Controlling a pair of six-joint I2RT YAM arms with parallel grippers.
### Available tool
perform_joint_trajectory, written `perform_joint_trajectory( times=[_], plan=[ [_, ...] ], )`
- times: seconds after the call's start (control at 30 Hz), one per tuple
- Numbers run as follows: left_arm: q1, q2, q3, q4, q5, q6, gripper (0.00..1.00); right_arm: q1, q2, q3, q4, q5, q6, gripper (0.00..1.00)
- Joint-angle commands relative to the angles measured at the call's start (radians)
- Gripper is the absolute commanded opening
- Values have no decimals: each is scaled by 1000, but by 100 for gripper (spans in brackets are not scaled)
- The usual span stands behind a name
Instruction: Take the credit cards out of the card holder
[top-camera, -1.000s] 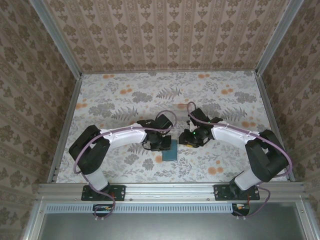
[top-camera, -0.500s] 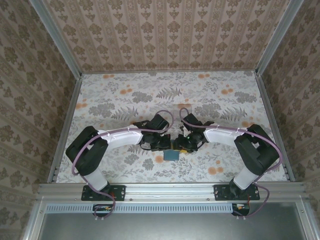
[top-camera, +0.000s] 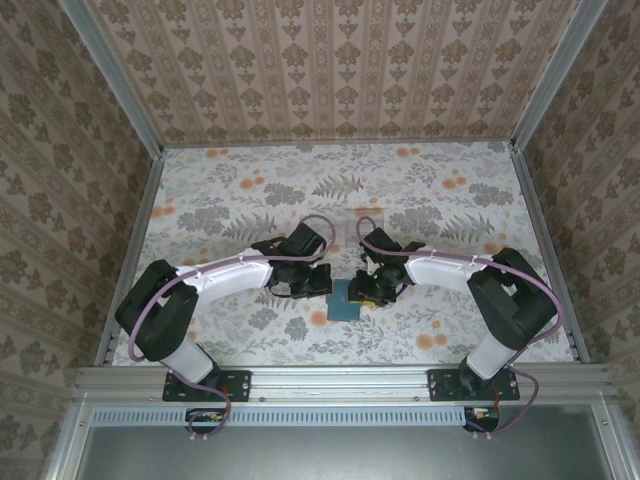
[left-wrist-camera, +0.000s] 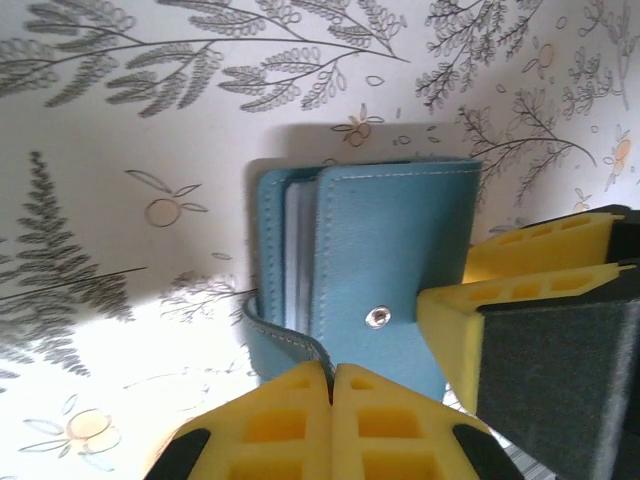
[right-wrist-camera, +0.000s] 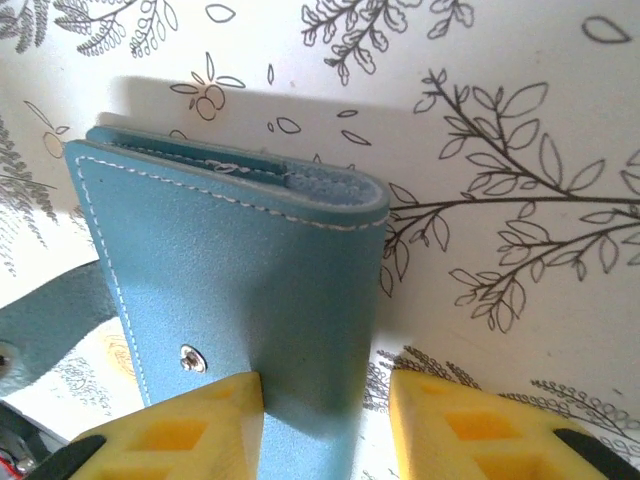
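The card holder (top-camera: 343, 303) is laid on the flowered table (top-camera: 250, 190), toward 6 o'clock from its middle. It is flanked by the left gripper (left-wrist-camera: 330, 385) at its 9 o'clock and the right gripper (right-wrist-camera: 325, 420) at its 3 o'clock. The left pads are pressed together on the holder's strap (left-wrist-camera: 275, 335). The right jaws are held apart astride the folded edge, with one pad laid against the cover. Pale credit cards (left-wrist-camera: 297, 255) are seen edge-on inside.
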Motion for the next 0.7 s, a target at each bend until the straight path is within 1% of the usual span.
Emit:
perform_joint_trajectory(
  times=[0.0,0.3,0.4,0.57,0.6,0.67],
  plan=[
    [17,-33,-17,-49,-4,49,4,6,-21,19,-137,99,-23,39],
    [32,-35,-78,26,17,26,4,33,-53,112,-280,189,-38,48],
    [39,-38,-103,59,31,16,4,50,-52,144,-313,211,-38,52],
    [52,-55,-152,109,57,5,4,94,-31,222,-385,270,-38,64],
    [56,-58,-165,122,63,3,4,105,-22,237,-396,281,-38,72],
    [65,-58,-189,148,81,-5,4,124,-2,262,-407,298,-38,83]
  ],
)
